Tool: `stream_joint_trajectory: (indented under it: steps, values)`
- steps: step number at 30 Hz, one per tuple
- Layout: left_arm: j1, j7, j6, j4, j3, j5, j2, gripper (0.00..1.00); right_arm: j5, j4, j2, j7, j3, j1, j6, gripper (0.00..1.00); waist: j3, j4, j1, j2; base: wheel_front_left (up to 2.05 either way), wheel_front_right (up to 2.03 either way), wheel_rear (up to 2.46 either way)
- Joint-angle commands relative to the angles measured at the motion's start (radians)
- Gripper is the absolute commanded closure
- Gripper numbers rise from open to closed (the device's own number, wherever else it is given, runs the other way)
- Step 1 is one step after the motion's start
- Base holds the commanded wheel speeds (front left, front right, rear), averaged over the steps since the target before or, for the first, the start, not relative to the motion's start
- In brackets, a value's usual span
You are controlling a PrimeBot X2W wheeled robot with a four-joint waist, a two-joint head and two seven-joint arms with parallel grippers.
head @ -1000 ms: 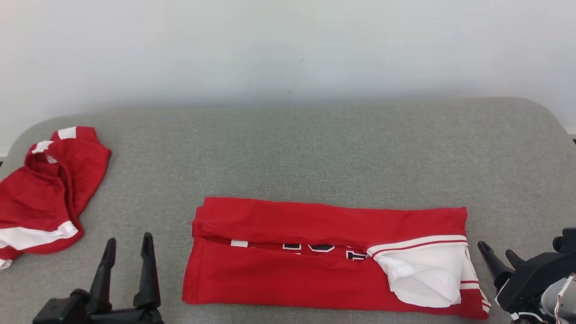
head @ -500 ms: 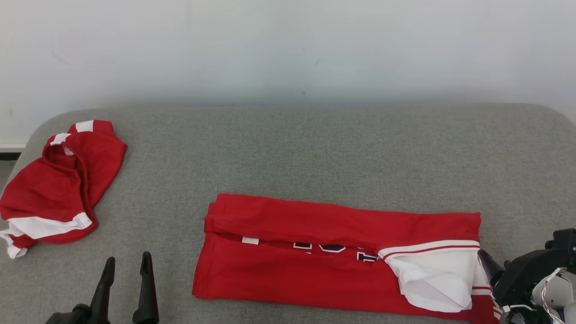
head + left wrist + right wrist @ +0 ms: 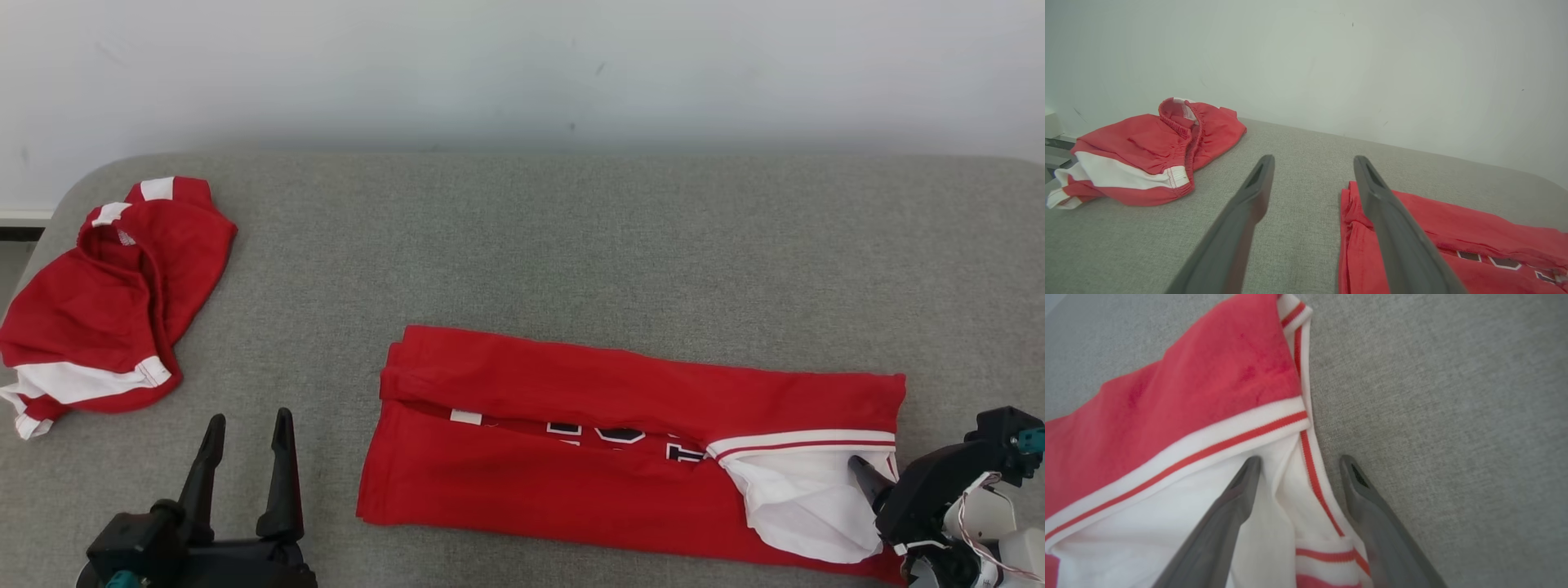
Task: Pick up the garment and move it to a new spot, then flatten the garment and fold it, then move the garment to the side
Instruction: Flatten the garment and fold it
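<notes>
The right gripper [image 3: 1300,459] has its two fingers spread apart. One finger is over the white part of the red shirt [image 3: 571,392]. The other is over the gray cushion [image 3: 571,237] just beside it. The shirt's white edge with the red stripe runs between them. They are not pinching it.

The left gripper [image 3: 250,418] has its fingers spread too, with nothing between them. It sits near the shirt's left end and does not touch it.

The shirt lies folded into a long strip on the cushion, toward the front and the right. A second red and white piece of clothing [image 3: 106,310] lies bunched up at the cushion's left edge, well apart from the shirt. A pale wall [image 3: 522,65] stands behind.
</notes>
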Motion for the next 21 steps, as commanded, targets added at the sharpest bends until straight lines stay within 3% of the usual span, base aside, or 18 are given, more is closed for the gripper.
stream_joint_trajectory:
  steps: [1,3,4,5,6,21]
  values:
    - [-0.012,0.0,-0.004,0.001,0.0,0.005,0.0,0.0,0.004,0.023,0.01,0.008,0.013,0.005,-0.002,0.0,0.008,0.004,0.0,0.0,0.0,0.0,0.0]
    - [-0.014,0.0,-0.006,0.006,0.0,0.01,-0.001,0.0,0.01,0.043,0.01,0.02,0.03,0.005,-0.002,0.0,0.012,0.005,0.0,0.0,0.0,0.0,0.0]
    - [-0.015,0.0,-0.006,0.006,0.0,0.01,0.0,0.0,0.012,0.049,0.009,0.02,0.037,0.004,-0.002,0.33,0.013,0.005,0.0,0.0,0.0,0.0,0.0]
    - [-0.015,0.0,-0.005,0.008,0.001,0.011,0.0,0.0,0.014,0.052,0.007,0.015,0.044,0.001,-0.002,0.82,0.014,0.005,0.0,0.0,0.0,0.0,0.0]
    - [-0.015,0.0,-0.006,0.009,0.002,0.011,-0.001,0.0,0.013,0.058,0.005,0.018,0.053,0.0,-0.002,1.0,0.014,0.006,0.0,0.0,0.0,0.0,0.0]
    - [-0.006,0.0,-0.012,0.027,0.008,0.0,0.0,0.0,-0.063,0.026,-0.119,-0.104,-0.021,-0.087,-0.003,1.0,-0.011,-0.029,0.0,0.0,0.0,0.0,0.0]
